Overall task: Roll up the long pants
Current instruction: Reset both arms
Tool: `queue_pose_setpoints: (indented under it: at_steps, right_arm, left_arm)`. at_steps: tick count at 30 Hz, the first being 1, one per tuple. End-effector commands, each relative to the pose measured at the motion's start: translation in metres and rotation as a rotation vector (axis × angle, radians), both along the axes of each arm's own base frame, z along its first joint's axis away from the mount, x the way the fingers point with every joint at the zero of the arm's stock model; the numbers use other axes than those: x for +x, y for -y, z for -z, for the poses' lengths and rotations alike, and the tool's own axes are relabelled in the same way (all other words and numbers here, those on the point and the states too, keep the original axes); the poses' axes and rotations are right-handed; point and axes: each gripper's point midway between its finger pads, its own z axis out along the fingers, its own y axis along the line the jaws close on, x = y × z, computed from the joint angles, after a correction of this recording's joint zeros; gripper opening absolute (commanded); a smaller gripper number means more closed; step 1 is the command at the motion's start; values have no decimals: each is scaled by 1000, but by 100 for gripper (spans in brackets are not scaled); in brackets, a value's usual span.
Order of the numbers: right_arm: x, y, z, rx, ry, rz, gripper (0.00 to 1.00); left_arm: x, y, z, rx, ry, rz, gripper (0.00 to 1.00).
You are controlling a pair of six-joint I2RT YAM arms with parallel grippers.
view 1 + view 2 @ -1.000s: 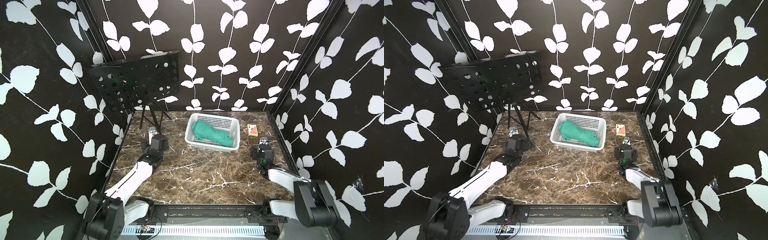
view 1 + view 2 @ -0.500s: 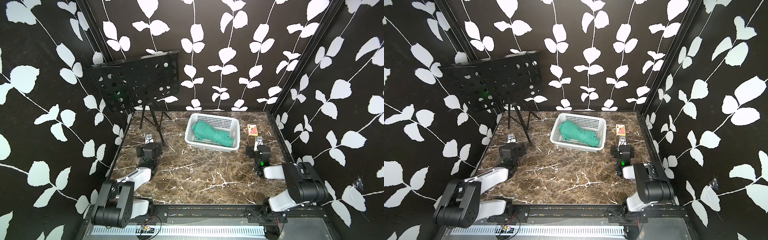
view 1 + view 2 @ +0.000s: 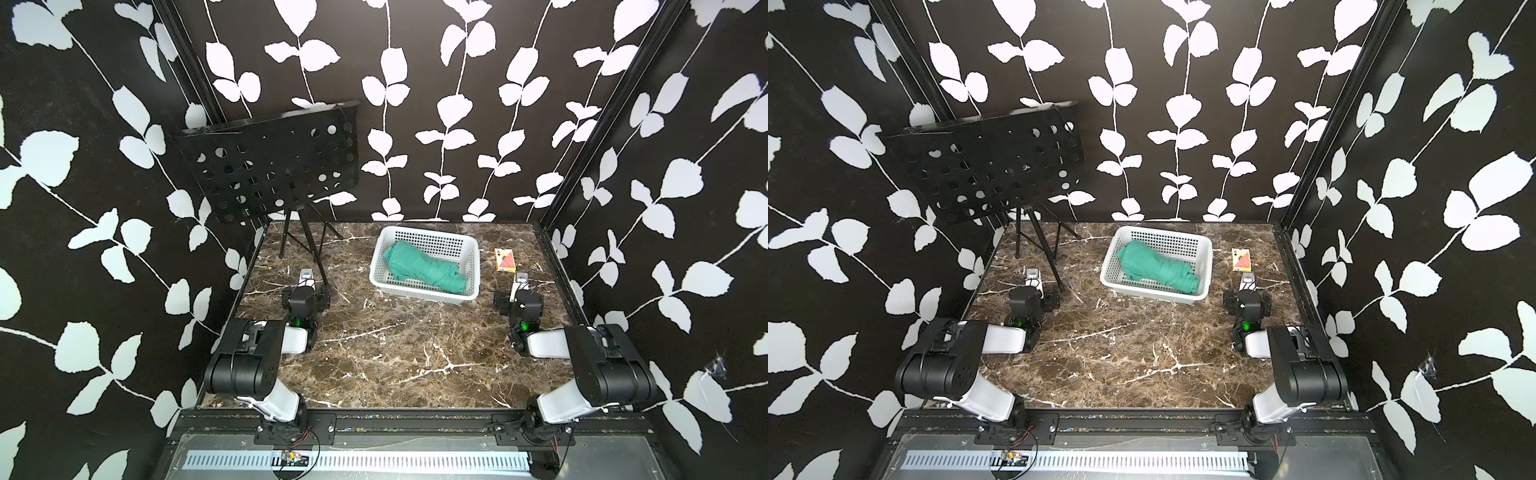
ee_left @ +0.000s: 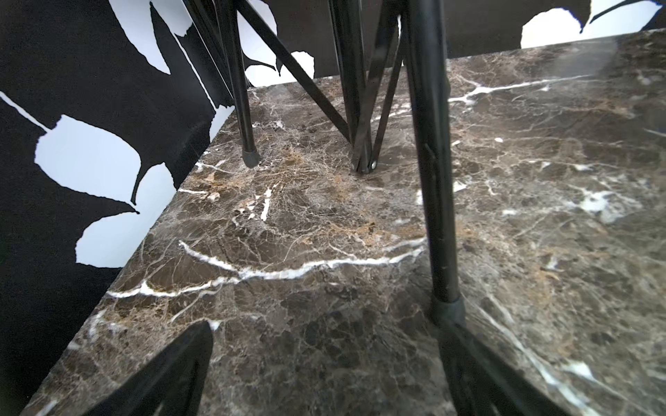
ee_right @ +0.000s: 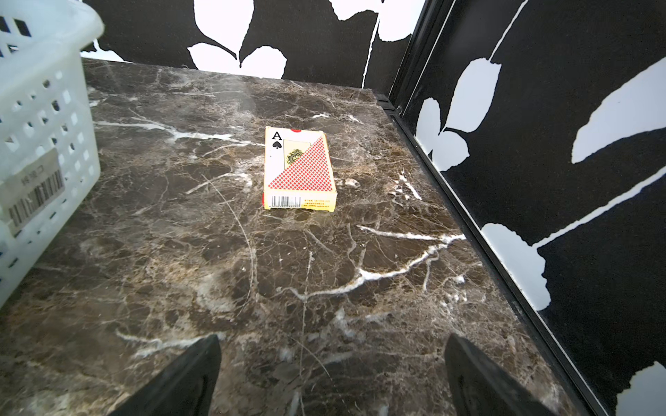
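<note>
The long pants [image 3: 424,270] [image 3: 1156,268] lie as a teal-green rolled bundle inside the white basket [image 3: 415,293] [image 3: 1150,291] at the back middle of the marble table. My left gripper [image 3: 306,286] [image 3: 1032,286] rests low to the left of the basket, open and empty. In the left wrist view its fingers [image 4: 173,371] stand wide apart over bare marble. My right gripper [image 3: 519,291] [image 3: 1246,289] sits to the right of the basket, also open with nothing in it [image 5: 331,360]. Both arms are folded back.
A black perforated music stand [image 3: 270,166] [image 3: 984,166] stands at the back left, one tripod leg [image 4: 432,180] ending beside my left gripper. A playing-card box [image 3: 504,260] [image 5: 299,169] lies right of the basket, whose corner [image 5: 43,108] shows in the right wrist view. Walls close three sides.
Both arms have folded back toward the front rail, their elbows raised up. The pants and basket have not moved.
</note>
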Motion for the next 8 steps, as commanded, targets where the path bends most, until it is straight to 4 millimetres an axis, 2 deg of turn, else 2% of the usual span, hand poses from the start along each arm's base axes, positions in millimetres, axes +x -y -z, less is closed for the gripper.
queue_pose_setpoints:
  at_steps: [1,8]
  right_arm:
    - [9,3,-17,7,54,21,99]
    - [10,3,-16,14,47,13,99]
  left_arm:
    - [5,1,-14,-1,64,14,99]
    - [5,1,-14,-3,54,15,99]
